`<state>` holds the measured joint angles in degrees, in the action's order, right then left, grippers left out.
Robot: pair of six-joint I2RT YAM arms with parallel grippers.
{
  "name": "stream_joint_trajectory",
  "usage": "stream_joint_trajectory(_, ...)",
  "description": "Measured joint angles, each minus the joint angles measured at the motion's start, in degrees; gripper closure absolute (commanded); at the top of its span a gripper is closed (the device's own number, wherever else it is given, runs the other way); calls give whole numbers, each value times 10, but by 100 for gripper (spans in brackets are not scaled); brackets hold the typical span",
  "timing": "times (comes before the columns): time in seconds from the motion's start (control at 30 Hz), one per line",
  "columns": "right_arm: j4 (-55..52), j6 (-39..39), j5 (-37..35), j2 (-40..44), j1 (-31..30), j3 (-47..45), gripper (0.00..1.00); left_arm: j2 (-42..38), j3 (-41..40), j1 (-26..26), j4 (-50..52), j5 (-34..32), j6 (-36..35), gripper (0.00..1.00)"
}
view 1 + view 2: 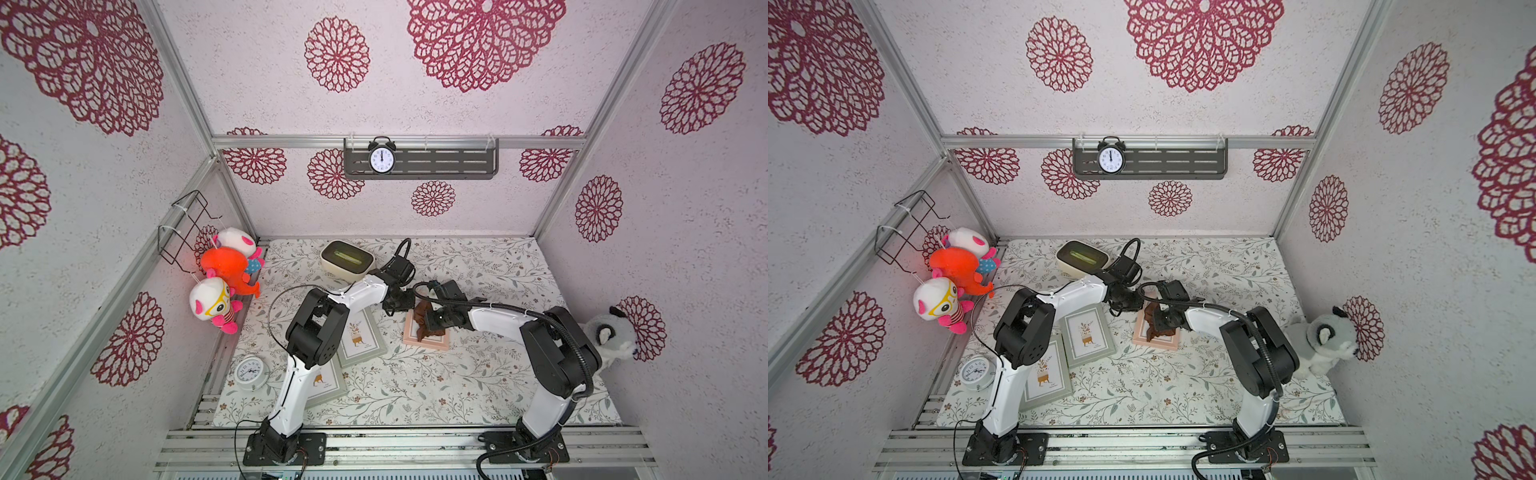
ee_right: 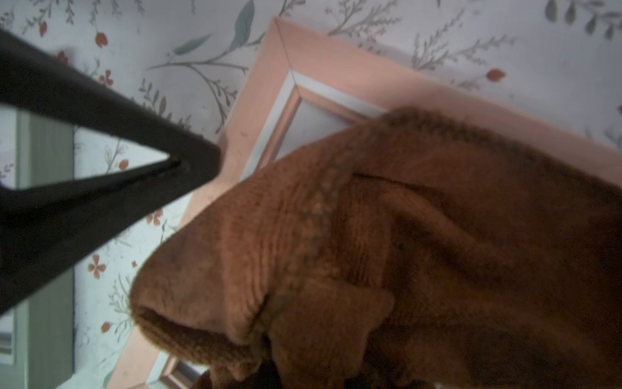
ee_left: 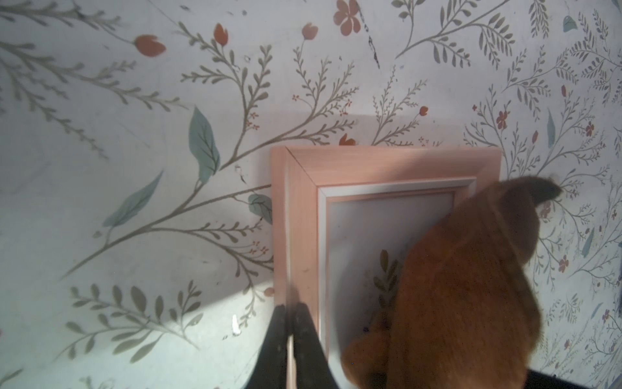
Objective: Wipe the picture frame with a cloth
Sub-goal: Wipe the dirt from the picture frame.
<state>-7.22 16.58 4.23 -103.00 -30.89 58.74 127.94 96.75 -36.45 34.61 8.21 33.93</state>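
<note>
1. The rust-brown cloth (image 1: 422, 316) lies bunched on the pink picture frame (image 1: 434, 343) and covers much of its glass.
2. My right gripper (image 1: 432, 326) is clamped on the cloth from above.
3. My left gripper (image 3: 289, 313) is closed with nothing between its fingers, and its tips touch the frame's left edge.
4. The frame lies flat mid-table on the floral mat (image 1: 478, 374). A grey-green picture frame (image 1: 360, 338) lies just left of it.
</note>
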Motion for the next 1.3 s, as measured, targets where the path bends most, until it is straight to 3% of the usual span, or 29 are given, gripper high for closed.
stream_joint_trajectory(0.73, 18, -3, 19, 47, -13, -61, 100, 0, 0, 0, 0, 0, -1, 92)
stream_joint_trajectory(1.03, 10, 7, -30, -14, -19, 12, 100, 0, 0, 0, 0, 0, -1, 92)
stream_joint_trajectory(1.3, 18, 24, -63, -8, -22, 2, 100, 0, 0, 0, 1, 0, -3, 91)
